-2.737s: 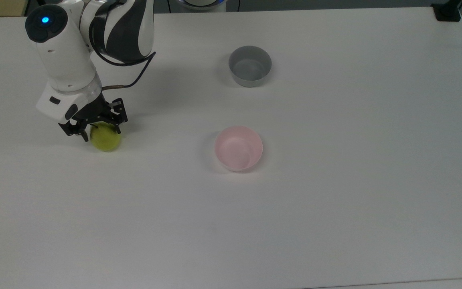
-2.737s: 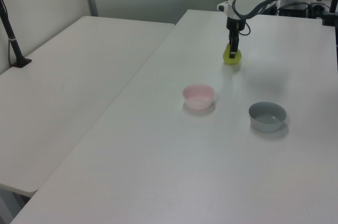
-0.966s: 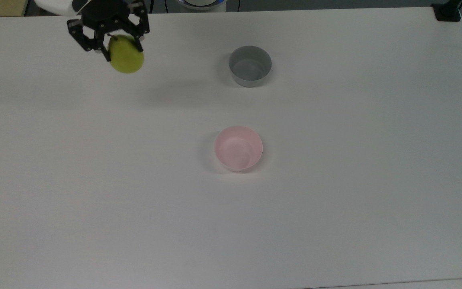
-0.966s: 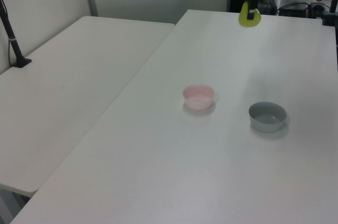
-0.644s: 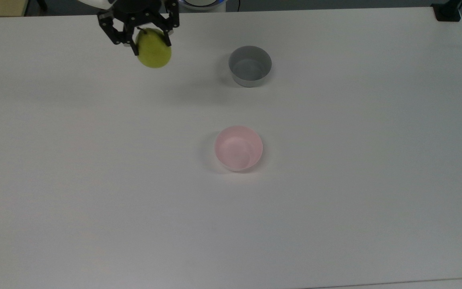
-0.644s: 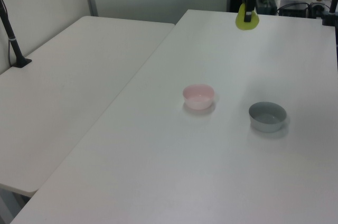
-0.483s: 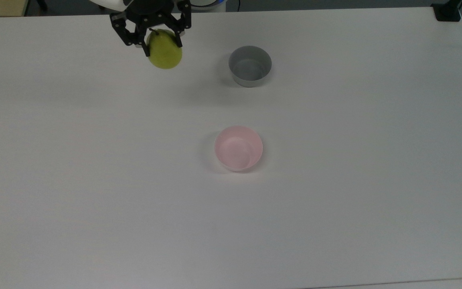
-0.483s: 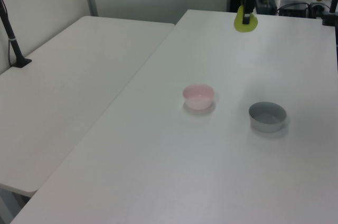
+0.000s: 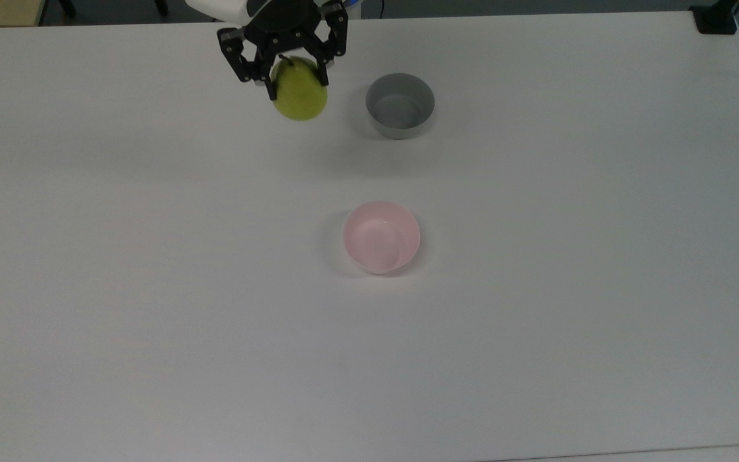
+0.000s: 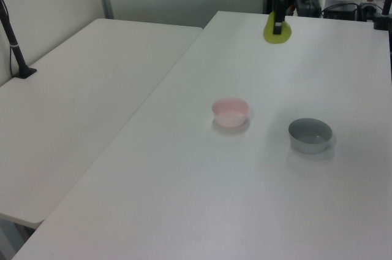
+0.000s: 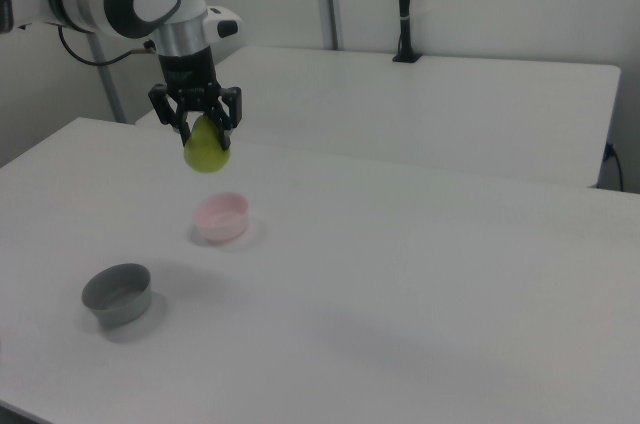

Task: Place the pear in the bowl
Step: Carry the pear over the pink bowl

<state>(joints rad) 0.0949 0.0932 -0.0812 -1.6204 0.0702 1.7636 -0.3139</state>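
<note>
The upper part of the small yellow-green pear (image 9: 301, 92) lies hidden between the black two-finger gripper (image 9: 294, 72)'s fingers (image 9: 271, 83) in the top view. The white robot arm (image 9: 225, 8) above the fingers is cut off by the top view's upper edge.

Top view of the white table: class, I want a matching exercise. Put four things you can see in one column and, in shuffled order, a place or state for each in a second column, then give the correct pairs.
Column one:
1. yellow-green pear
2. pale pink plastic bowl
3. grey bowl
4. black two-finger gripper

Column two:
A. empty, near the table's middle
B. shut on the fruit
C. held in the air, off the table
D. empty, just to the top view's right of the fruit

Pairs: 1-C, 2-A, 3-D, 4-B
</note>
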